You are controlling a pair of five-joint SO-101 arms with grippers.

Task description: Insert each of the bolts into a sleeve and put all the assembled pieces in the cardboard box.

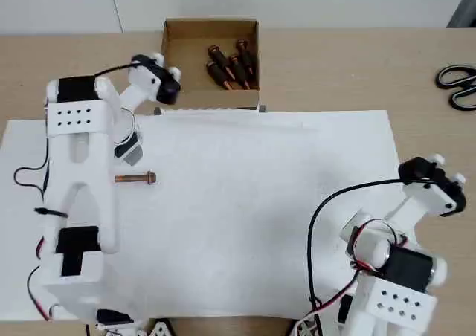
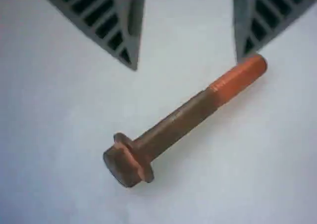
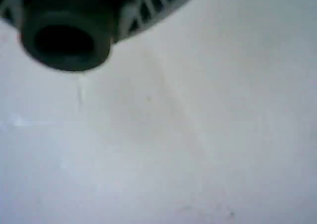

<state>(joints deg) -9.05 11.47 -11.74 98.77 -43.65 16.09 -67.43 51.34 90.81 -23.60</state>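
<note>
Desk edges: a white sheet (image 1: 253, 202) covers most of the desk (image 1: 335, 68). Bare wood shows along the far edge and the right edge.

Box: an open cardboard box (image 1: 178, 61) stands at the desk's far edge, left of centre. Its near wall is just beside the sheet's far edge.

Box contents: several assembled pieces (image 1: 230, 65) lie together in the right half of the box, with dark sleeves and coppery ends. Their exact number is hard to make out.

Bolt: one loose bolt (image 1: 136, 178) lies flat on the sheet near the desk's left edge, well apart from the box.

Room around bolt: the left arm (image 1: 78, 157) stands over the sheet just beside the bolt. The right arm (image 1: 401, 269) sits at the near right corner, well apart from it.

Left hand (image 2: 185, 60): its two ribbed fingers are spread wide above the sheet and hold nothing. The bolt (image 2: 183, 120) lies slantwise below them, its bright threaded tip close to one fingertip. Whether they touch cannot be told.

Right hand (image 3: 74, 11): it is clamped on a dark sleeve (image 3: 64, 43), whose open bore faces the camera above the sheet.

Hidden or cut off: in the right wrist view only parts of the two ribbed fingers (image 3: 148, 1) can be made out behind the sleeve. In the high view both hands are largely hidden under their own arms.

Other item: scissors (image 1: 457, 83) lie on bare wood at the desk's right edge, cut off by the picture's border.
</note>
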